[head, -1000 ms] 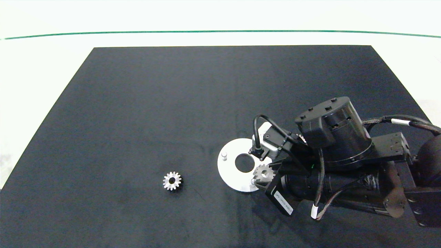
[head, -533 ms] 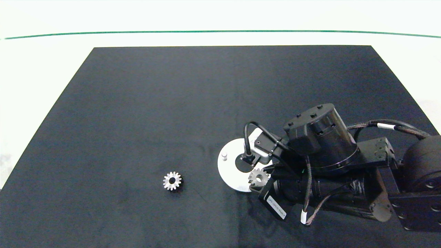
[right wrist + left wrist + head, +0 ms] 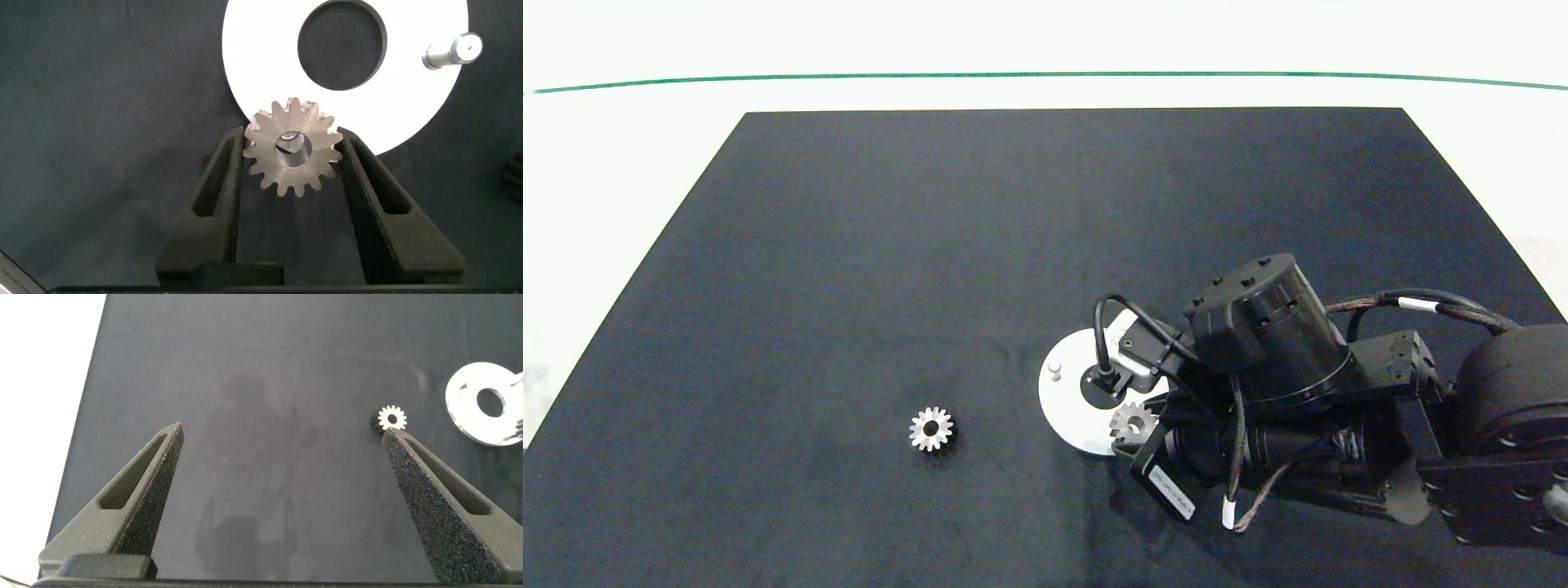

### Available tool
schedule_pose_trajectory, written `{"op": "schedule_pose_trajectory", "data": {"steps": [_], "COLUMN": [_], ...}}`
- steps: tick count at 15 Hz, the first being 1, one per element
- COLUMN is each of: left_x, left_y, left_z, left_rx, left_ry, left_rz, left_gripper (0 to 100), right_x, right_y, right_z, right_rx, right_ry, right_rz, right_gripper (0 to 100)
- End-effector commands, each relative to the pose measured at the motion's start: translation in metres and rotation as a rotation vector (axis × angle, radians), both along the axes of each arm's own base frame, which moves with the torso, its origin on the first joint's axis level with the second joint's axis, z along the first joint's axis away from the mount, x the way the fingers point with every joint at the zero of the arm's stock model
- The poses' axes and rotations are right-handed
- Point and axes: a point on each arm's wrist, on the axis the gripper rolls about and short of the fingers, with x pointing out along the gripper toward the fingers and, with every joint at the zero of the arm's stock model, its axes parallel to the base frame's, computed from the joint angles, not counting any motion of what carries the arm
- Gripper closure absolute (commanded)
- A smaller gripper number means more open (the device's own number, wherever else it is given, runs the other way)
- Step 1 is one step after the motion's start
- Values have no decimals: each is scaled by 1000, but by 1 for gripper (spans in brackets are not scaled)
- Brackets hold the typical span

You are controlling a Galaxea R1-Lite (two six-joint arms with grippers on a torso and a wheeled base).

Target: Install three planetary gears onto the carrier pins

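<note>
Right tool (image 3: 292,155), shifted leftward, gear (image 3: 292,151) clamped over disc (image 3: 253,57).

A silver planetary gear (image 3: 292,153) with pointed teeth is held in the right gripper over the near edge of the white carrier disc (image 3: 270,73), a pin end showing through its centre hole. A bare carrier pin (image 3: 452,52) is standing upright on the disc's rim. A second gear (image 3: 930,429) is lying flat on the black mat, well apart.
</note>
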Motion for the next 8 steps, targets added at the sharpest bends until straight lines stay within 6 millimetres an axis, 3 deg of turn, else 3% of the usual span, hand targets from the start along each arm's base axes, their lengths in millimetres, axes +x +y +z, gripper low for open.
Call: {"op": "schedule_pose_trajectory", "data": {"steps": [1, 8], "left_x": [-1, -1], "left_y": [0, 0], "left_z": [2, 3], "left_rx": [-12, -15], "left_ry": [-5, -10], "left_rz": [3, -4], "left_gripper": [0, 0], "right_x": [1, 4], "right_y": [1, 5], "right_z": [-1, -1], "right_rx": [-3, 2], "right_ry": [0, -3], "right_rz": [0, 1], "right_gripper": [96, 96]}}
